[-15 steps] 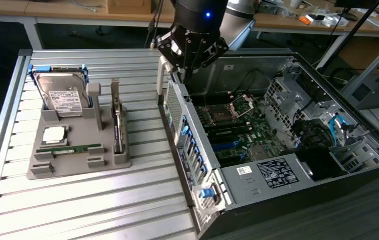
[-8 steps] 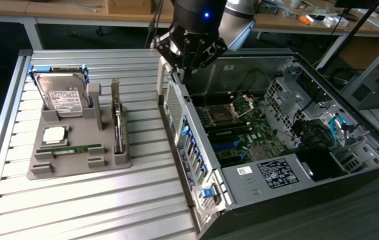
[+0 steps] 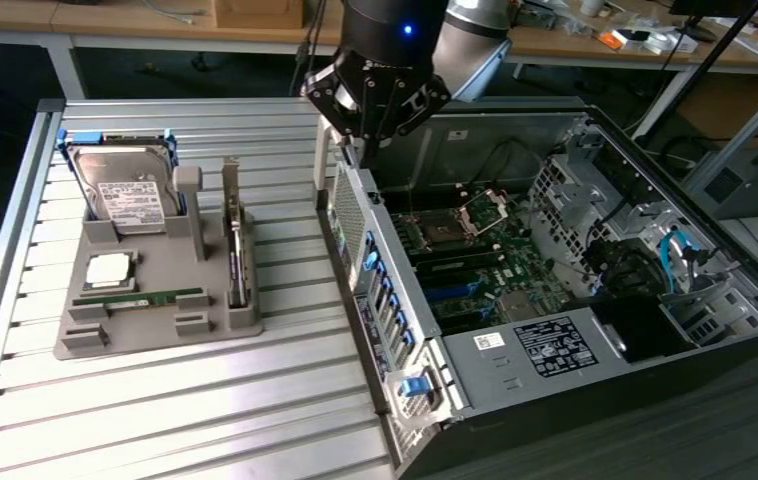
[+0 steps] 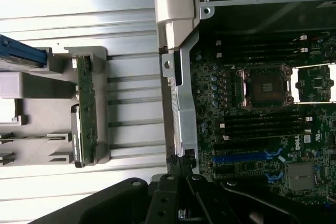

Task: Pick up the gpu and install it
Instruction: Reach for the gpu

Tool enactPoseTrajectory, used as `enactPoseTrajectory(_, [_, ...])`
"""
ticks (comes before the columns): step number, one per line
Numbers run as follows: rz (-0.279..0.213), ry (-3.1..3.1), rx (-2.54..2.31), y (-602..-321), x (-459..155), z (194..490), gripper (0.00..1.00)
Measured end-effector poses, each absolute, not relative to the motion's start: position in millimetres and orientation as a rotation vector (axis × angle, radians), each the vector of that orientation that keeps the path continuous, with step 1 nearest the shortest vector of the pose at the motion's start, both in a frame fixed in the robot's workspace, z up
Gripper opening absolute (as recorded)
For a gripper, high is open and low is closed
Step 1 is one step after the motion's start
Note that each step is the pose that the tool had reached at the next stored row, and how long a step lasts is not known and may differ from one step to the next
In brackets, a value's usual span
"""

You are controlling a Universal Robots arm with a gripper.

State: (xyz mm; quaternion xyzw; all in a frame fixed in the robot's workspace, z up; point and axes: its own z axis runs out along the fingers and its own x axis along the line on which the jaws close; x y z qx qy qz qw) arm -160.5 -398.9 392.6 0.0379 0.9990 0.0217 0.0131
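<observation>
Slatted table [image 3: 152,400] | one gpu [image 3: 235,240] upright in tray [image 3: 152,335] | one gripper [image 3: 356,152] closed

Off from the black metal pincer [image 4: 181,163] we see a dark green flat gpu card [image 4: 86,108] in a plain grey plastic tray [image 4: 32,94]; beside it, a silver ribbed metal table [image 4: 134,43].

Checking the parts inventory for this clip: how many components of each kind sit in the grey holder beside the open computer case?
hard drive: 1
processor chip: 1
RAM stick: 1
gpu: 1
Total: 4 components in the grey holder
</observation>
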Motion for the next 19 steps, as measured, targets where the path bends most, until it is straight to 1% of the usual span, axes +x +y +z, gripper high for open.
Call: enactPoseTrajectory(19, [0.068, 3.112, 0.118, -398.9, -165.7, 392.3, 0.1])
